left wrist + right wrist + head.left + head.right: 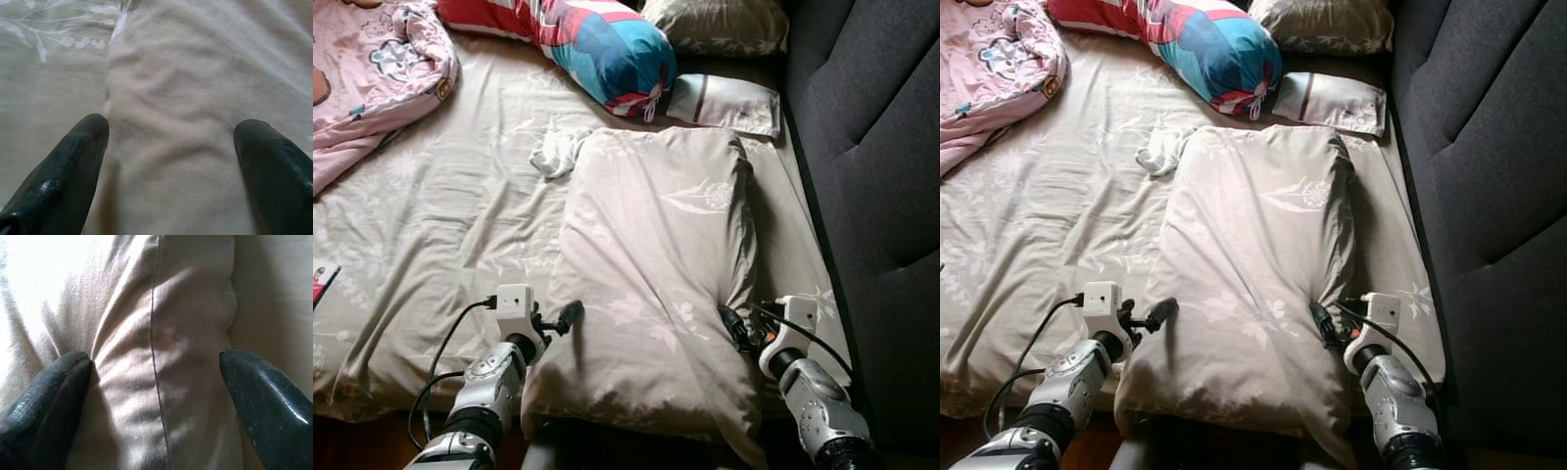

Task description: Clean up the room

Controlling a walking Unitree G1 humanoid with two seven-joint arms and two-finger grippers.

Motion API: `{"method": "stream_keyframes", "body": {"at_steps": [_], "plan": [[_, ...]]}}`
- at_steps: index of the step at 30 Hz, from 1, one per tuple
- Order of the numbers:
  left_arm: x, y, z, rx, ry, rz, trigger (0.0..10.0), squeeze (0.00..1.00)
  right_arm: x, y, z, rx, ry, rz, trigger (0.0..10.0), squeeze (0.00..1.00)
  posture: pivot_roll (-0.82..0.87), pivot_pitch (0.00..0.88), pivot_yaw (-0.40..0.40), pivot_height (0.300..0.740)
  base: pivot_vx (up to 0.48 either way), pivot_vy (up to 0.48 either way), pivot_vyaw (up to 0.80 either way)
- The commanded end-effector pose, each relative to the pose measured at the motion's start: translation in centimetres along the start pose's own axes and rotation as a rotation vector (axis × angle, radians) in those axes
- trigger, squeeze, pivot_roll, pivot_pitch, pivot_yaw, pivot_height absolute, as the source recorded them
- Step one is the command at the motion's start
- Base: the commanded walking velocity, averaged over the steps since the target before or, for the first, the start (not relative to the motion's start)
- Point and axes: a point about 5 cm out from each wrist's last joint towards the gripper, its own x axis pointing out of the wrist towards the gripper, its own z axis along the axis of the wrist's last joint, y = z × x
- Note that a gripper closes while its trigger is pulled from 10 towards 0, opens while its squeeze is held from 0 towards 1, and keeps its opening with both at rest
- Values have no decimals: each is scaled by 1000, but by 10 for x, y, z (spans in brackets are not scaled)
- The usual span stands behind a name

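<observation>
A large beige floral pillow (656, 264) lies lengthwise on the bed, its near end hanging over the bed's front edge. My left gripper (563, 318) is at the pillow's near left side. In the left wrist view its fingers (63, 171) stand wide open, with the pillow's wrinkled edge (171, 122) between them. My right gripper (736, 328) presses into the pillow's near right side. It is open too, with its fingertips (49, 396) spread on either side of the pillow's seam (156, 357).
The beige floral sheet (440, 215) covers the bed. A small white cloth (553, 152) lies by the pillow's far left corner. Beyond are a colourful bolster (607, 44), a white pouch (724, 103), another pillow (715, 22) and pink bedding (372, 69). A dark padded headboard (871, 147) lines the right.
</observation>
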Motion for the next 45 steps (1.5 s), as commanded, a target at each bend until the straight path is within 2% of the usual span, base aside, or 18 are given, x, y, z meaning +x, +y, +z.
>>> {"method": "stream_keyframes", "body": {"at_steps": [1, 9, 12, 16, 17, 25, 30, 32, 35, 36, 37, 38, 39, 45], "plan": [[-5, 3, -14, -10, 53, 8, 10000, 0, -10, 2, -39, 31, 165, 29, 10000, 0, -145, 461, -10, 646, 0, 0, 0], [-8, 3, -20, 5, 70, 5, 10000, 0, -18, 1, -46, 2, 240, 74, 10000, 0, -153, 479, -20, 646, 0, 0, 0], [-12, 9, -22, 18, 68, 23, 10000, 0, -23, -1, -51, -22, 313, 105, 10000, 0, -159, 489, -28, 646, 0, 0, 0], [-13, 11, -22, 18, 65, 35, 10000, 0, -25, -1, -51, -33, 337, 129, 10000, 0, -160, 492, -31, 646, 0, 0, 0], [-14, 12, -25, 43, 69, 51, 10000, 0, -27, -1, -53, -46, 362, 140, 10000, 0, -162, 494, -34, 646, 0, 0, 0], [-19, 12, -35, 43, 95, 79, 10000, 0, -30, 5, -57, -34, 382, 173, 10000, 0, -168, 499, -44, 646, 0, 0, 0], [-21, 9, -46, -15, 142, 69, 10000, 0, -34, 8, -60, -32, 401, 193, 10000, 0, -177, 502, -52, 646, 0, 0, 0], [-22, 6, -53, -81, 180, 56, 10000, 0, -35, 8, -63, -31, 408, 193, 10000, 0, -179, 502, -55, 646, 0, 0, 0], [-24, 3, -59, -92, 209, 38, 10000, 0, -36, 8, -63, -29, 411, 192, 10000, 0, -181, 501, -58, 646, 0, 0, 0], [-25, 1, -63, -95, 224, 21, 3255, 0, -37, 8, -64, -26, 413, 193, 10000, 0, -181, 500, -59, 646, 0, 0, 0], [-25, 1, -63, -95, 224, 21, 3255, 0, -37, 8, -64, -26, 413, 193, 10000, 0, -181, 500, -59, 646, 0, 0, 0], [-25, -1, -65, -98, 227, 10, 0, 0, -37, 9, -65, -20, 414, 196, 8588, 0, -180, 500, -60, 646, 0, 0, 0], [-25, -2, -65, -99, 227, 3, 0, 0, -38, 10, -65, -12, 411, 192, 0, 0, -180, 500, -60, 646, 0, 0, 0], [-25, -6, -67, -105, 233, -31, 0, 0, -39, 14, -71, 1, 424, 196, 0, 0, -174, 500, -57, 646, 0, 0, 0]]}}
